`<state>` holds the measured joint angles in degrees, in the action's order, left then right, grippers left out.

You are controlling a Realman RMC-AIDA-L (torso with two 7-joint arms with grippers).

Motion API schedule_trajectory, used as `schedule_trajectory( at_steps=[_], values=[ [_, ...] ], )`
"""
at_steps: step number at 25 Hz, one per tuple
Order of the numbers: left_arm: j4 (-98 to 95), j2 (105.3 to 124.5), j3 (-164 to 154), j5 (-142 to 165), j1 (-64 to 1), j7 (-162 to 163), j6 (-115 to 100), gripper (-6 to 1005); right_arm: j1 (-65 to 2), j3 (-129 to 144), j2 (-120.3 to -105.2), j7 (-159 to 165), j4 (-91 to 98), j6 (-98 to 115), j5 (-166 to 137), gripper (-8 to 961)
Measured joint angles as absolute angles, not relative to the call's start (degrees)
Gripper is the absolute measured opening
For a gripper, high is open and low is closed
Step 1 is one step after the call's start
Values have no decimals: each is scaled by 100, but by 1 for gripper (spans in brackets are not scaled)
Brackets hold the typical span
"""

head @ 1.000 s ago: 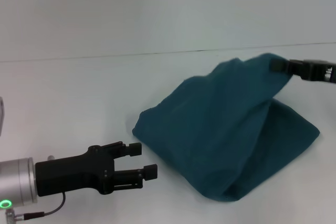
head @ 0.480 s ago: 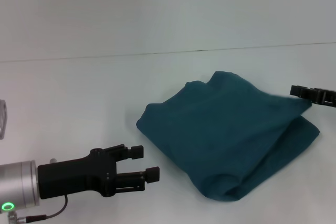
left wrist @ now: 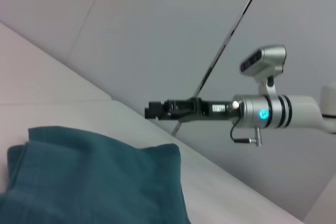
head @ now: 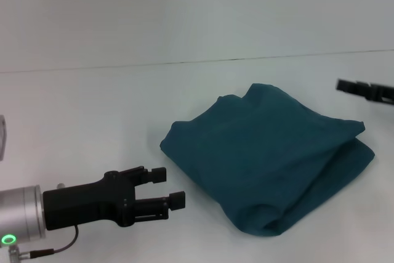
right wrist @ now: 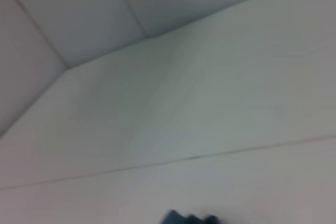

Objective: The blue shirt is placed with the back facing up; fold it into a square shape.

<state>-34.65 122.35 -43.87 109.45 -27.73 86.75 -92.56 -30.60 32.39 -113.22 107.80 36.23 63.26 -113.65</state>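
Note:
The blue shirt [head: 265,158] lies on the white table as a rough, thick folded square, plain side up, with rumpled edges. In the left wrist view the blue shirt [left wrist: 94,177] fills the lower part. My right gripper [head: 351,87] hovers above and just past the shirt's far right corner, apart from the cloth, open and holding nothing. The left wrist view shows the right gripper [left wrist: 155,110] from the side, over the shirt's edge. My left gripper [head: 171,188] stands open near the table's front left, a short gap from the shirt's near-left edge. A sliver of the shirt [right wrist: 189,217] shows in the right wrist view.
The white table [head: 92,109] runs back past a seam to more white tabletop. A grey object [head: 2,137] pokes in at the far left edge. The right arm's silver wrist [left wrist: 268,113] carries a blue light.
My right gripper had the shirt's corner lifted; it let go, the cloth dropped flat onto the fold, and the gripper rose and drew back right. The left gripper barely moved.

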Motion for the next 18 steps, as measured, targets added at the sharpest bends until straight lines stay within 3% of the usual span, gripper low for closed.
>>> schedule_trajectory(
  at_steps=[5,10,18],
  values=[
    [-3490,12238,-4362,10851,-2784,8700,-9209,874,-3469,3754,-11019,11720,3574,6639,-11465,559],
    [-3502,12243,-4354,10831,-2786,8828,-8957,874,-3694,4032,-10881,12481,3567,6808,-11910,634],
    [-3491,12242,-4295,10827,-2795,8832,-8611,873,-3924,4066,-10955,12832,3475,6830,-12424,622]
  ],
)
